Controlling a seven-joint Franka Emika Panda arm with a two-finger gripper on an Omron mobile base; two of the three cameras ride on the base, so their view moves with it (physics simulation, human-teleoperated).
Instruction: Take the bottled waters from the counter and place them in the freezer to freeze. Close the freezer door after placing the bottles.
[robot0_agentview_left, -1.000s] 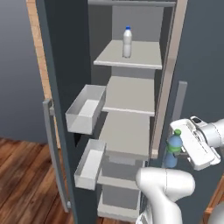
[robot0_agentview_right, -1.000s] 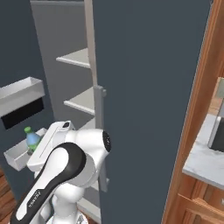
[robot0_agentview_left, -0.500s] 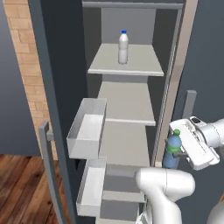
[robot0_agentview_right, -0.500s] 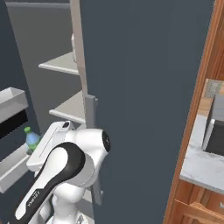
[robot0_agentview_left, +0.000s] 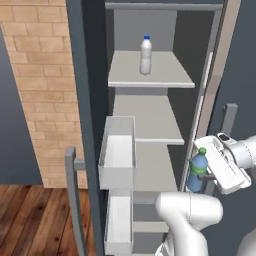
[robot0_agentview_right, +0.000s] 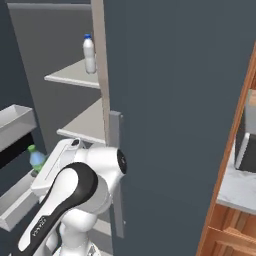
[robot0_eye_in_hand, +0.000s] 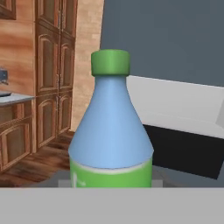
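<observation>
A blue-tinted bottled water (robot0_agentview_left: 198, 171) with a green cap hangs upright in front of the open freezer (robot0_agentview_left: 150, 115), and my gripper (robot0_agentview_left: 204, 174) is shut on its lower body. The same bottle (robot0_eye_in_hand: 111, 131) looms large in the hand view and appears small at the left (robot0_agentview_right: 36, 159) of the right base view. A clear-whitish bottle (robot0_agentview_left: 145, 55) with a blue cap stands on the freezer's upper shelf (robot0_agentview_right: 89, 54). The freezer door (robot0_agentview_left: 84, 110) stands swung open at the left, bar handle (robot0_agentview_left: 70, 200) toward me. A corner of the counter (robot0_agentview_right: 239, 189) shows at the right.
Two white bins (robot0_agentview_left: 118, 150) stick out from the inner side of the open freezer door. A closed dark door (robot0_agentview_right: 170, 120) with a vertical handle (robot0_agentview_right: 116, 175) stands right of the opening. A brick wall (robot0_agentview_left: 37, 90) and wood floor (robot0_agentview_left: 30, 215) lie left. Wooden cabinets (robot0_eye_in_hand: 48, 74) stand beyond.
Both base views have shifted, so the base has moved: the freezer opening now sits further right in the left view and its upper shelf bottle lower in frame. The green-capped bottle stays in the shut gripper.
</observation>
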